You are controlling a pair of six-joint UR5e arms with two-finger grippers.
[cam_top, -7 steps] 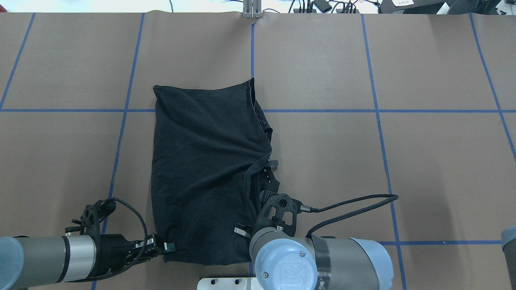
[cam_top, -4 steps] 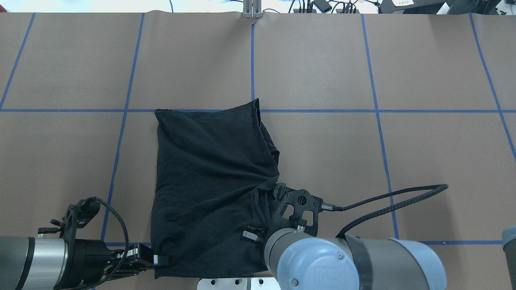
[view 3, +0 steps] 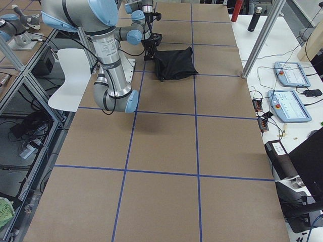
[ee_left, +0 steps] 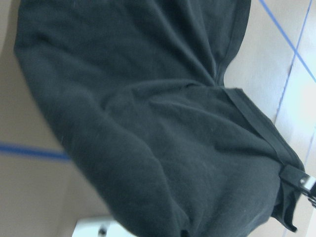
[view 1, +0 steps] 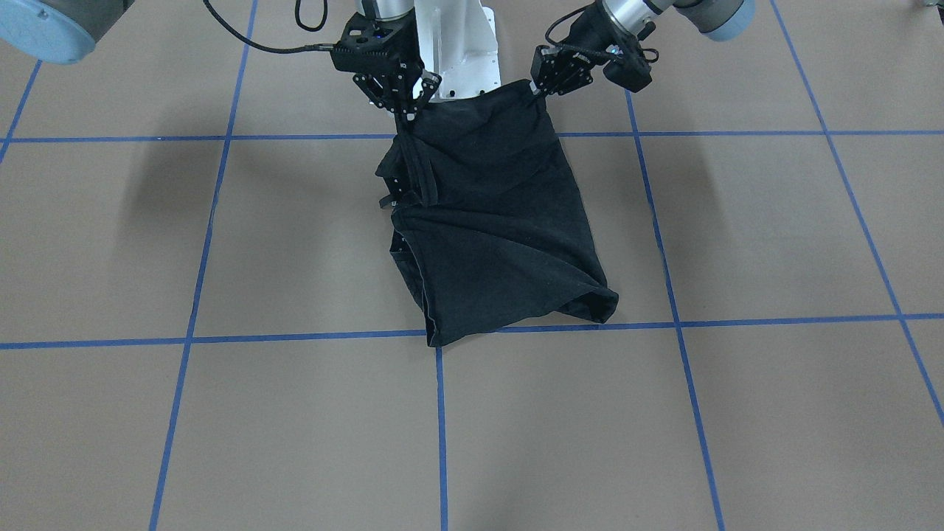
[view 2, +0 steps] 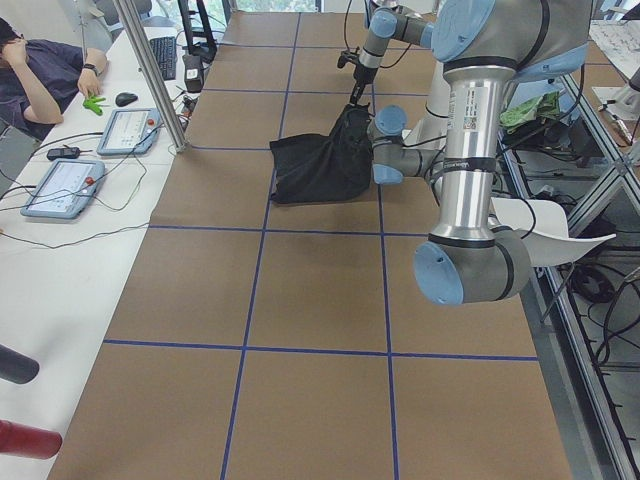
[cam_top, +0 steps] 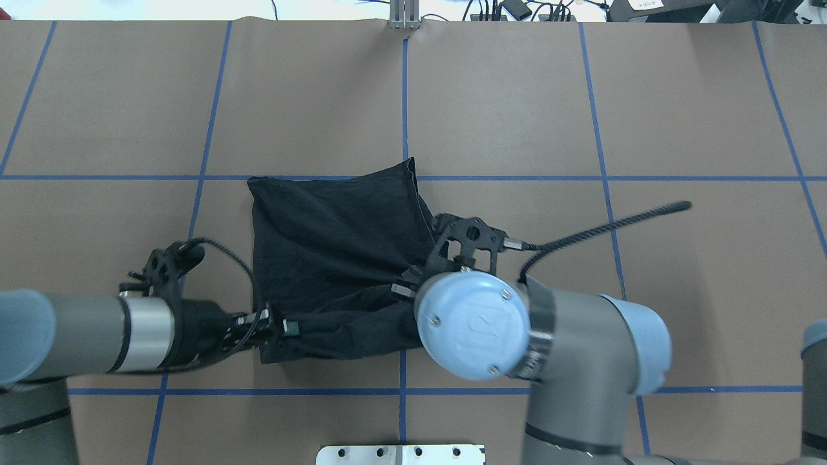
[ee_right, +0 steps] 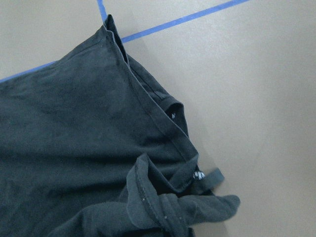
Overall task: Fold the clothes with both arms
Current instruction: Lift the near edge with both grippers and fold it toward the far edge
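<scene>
The black T-shirt (cam_top: 336,239) shows only its plain side and no logo. Its far part lies flat on the brown table, and its near hem is lifted off the surface. My left gripper (cam_top: 289,328) is shut on the near left corner of the hem; in the front-facing view it (view 1: 535,88) pinches that corner. My right gripper (view 1: 408,110) is shut on the bunched hem at the other side, mostly hidden under its wrist in the overhead view (cam_top: 402,289). The shirt also shows in the front-facing view (view 1: 501,221) and both wrist views (ee_left: 148,123) (ee_right: 74,138).
The white pedestal base (cam_top: 400,454) sits at the near table edge behind the shirt. Blue tape lines (cam_top: 517,177) grid the brown table. A metal post (cam_top: 404,16) stands at the far edge. Control tablets (view 2: 130,130) lie on a side desk.
The shirt was first dragged toward the robot. Then both grippers rose and moved forward, away from the robot, carrying the near hem up over the shirt.
</scene>
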